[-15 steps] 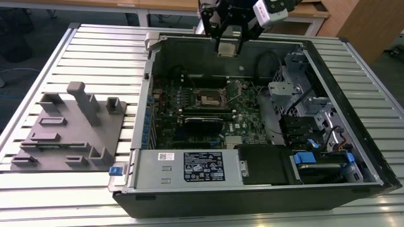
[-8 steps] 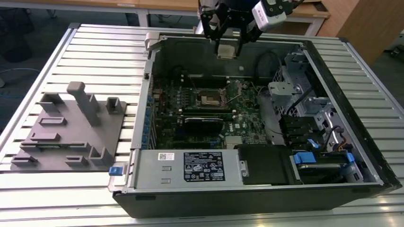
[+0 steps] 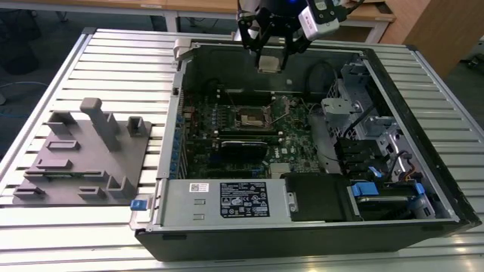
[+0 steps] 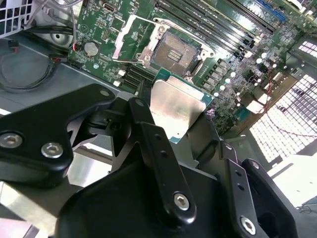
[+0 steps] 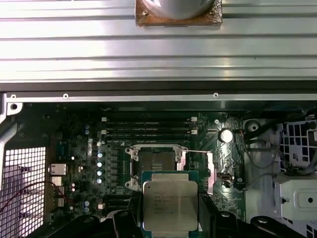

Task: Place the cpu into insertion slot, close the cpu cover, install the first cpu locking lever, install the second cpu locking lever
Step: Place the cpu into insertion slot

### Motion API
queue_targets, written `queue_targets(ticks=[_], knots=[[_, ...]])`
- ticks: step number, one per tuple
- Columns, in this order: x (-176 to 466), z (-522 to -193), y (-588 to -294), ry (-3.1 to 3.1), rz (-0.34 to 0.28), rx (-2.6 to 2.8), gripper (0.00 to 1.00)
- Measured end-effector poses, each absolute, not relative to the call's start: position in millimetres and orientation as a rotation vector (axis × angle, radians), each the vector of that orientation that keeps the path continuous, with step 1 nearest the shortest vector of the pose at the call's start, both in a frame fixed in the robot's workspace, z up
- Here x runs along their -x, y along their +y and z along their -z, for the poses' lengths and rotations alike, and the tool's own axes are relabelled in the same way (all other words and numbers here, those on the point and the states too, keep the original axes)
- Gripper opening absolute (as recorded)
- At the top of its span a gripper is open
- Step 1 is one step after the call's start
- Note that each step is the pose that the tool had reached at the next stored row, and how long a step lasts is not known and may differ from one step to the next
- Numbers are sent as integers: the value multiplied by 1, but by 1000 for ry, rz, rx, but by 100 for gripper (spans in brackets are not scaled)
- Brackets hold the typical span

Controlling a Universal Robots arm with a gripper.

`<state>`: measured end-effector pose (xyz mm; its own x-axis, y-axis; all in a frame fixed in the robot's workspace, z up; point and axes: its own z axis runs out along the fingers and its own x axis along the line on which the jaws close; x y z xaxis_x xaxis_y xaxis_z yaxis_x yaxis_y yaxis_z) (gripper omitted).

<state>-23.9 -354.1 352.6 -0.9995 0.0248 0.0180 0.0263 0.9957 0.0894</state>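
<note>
Black claw [image 4: 174, 119] gripped small silvery-beige square cpu [image 4: 176, 106] by its edges, well above dark-centred square insertion slot [image 4: 174, 53]; thin metal cpu cover [image 4: 122, 38] stood open.

- The arm [image 3: 276, 8] comes in at the top edge of the exterior view, with its wrist pointing down.
- The gripper [image 3: 270, 56] hangs below the wrist, held up in the air, and its black linkages spread out to either side.
- The fingers [image 4: 148, 131] press in on opposite edges of the cpu [image 5: 169, 204] and grip it between them, its metal face turned up toward the wrist.
</note>
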Motion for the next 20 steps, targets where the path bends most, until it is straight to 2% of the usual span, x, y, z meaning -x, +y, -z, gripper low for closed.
queue_targets(ticks=[20], knots=[[36,-324,-354,-3122,140,40,54]])
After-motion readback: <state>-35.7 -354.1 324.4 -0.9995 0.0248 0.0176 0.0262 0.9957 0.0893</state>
